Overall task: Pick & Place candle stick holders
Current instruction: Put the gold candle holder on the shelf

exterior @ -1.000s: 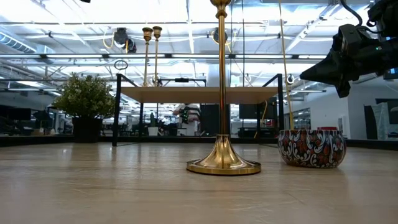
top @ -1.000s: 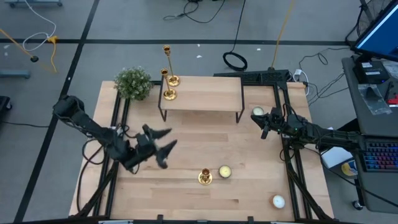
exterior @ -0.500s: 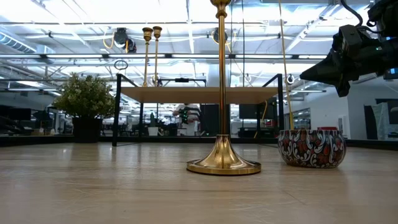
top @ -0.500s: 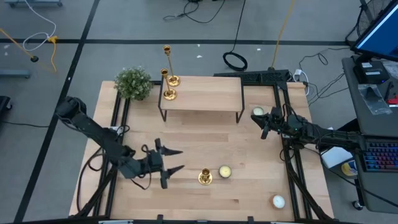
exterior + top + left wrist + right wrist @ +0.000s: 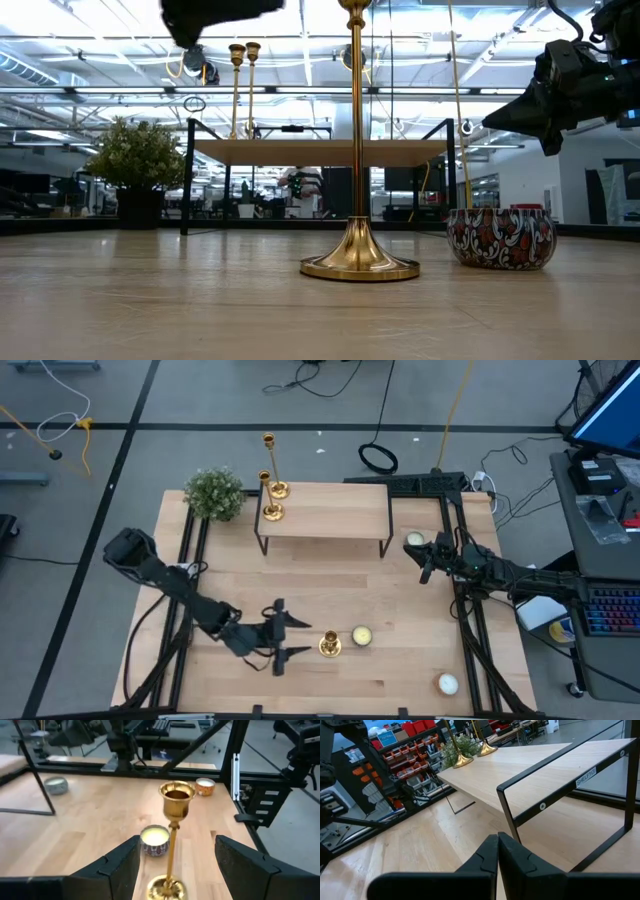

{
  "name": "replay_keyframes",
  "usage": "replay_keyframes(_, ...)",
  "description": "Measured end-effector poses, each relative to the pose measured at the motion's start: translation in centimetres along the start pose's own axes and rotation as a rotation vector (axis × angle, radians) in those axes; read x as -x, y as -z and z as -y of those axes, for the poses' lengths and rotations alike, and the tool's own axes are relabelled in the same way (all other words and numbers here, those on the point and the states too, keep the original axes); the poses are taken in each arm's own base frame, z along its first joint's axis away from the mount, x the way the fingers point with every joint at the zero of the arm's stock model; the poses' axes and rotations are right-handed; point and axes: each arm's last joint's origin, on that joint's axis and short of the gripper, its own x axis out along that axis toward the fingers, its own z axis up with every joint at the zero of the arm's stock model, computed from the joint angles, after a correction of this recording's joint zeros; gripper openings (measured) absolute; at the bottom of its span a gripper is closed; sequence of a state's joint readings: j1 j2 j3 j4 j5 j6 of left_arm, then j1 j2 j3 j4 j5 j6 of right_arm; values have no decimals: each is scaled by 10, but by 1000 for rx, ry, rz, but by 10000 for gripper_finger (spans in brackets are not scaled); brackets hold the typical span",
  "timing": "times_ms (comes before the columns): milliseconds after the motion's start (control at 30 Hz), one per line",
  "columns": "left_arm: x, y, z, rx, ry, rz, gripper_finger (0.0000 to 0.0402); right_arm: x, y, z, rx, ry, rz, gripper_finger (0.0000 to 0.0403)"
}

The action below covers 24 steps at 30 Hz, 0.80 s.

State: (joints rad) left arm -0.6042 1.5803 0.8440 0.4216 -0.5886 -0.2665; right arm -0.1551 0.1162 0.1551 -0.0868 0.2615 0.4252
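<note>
One gold candle stick holder (image 5: 329,645) stands upright on its round base (image 5: 360,266) near the table's front edge. Two more (image 5: 277,488) (image 5: 272,510) stand on the left end of the wooden shelf (image 5: 325,515). My left gripper (image 5: 290,637) is open just left of the near holder and points at it. In the left wrist view its stem and cup (image 5: 176,800) show between my spread fingers (image 5: 116,867), apart from both. My right gripper (image 5: 425,565) waits shut at the table's right side, its fingers (image 5: 497,847) together.
A patterned candle tin (image 5: 361,636) sits just right of the near holder. Other candles lie at the right (image 5: 414,540) and front right (image 5: 447,682). A potted plant (image 5: 215,493) stands at the far left corner. The shelf's black legs (image 5: 512,820) rise from the table's middle.
My left gripper has swung toward the table's near edge and rightward to the near holder, dropping lower and turning somewhat. Its fingers have stayed open. The holder has not moved.
</note>
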Motion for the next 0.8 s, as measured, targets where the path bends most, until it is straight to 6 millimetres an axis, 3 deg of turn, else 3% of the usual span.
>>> replay_keyframes(267, -33, 14, 6, -15, 31, -67, 255, 0, 0, 0, 42, 1, -4, 4)
replay_keyframes(800, -41, 21, 2, -8, 24, -98, 255, 0, 3, 1, 80, 12, -30, 4)
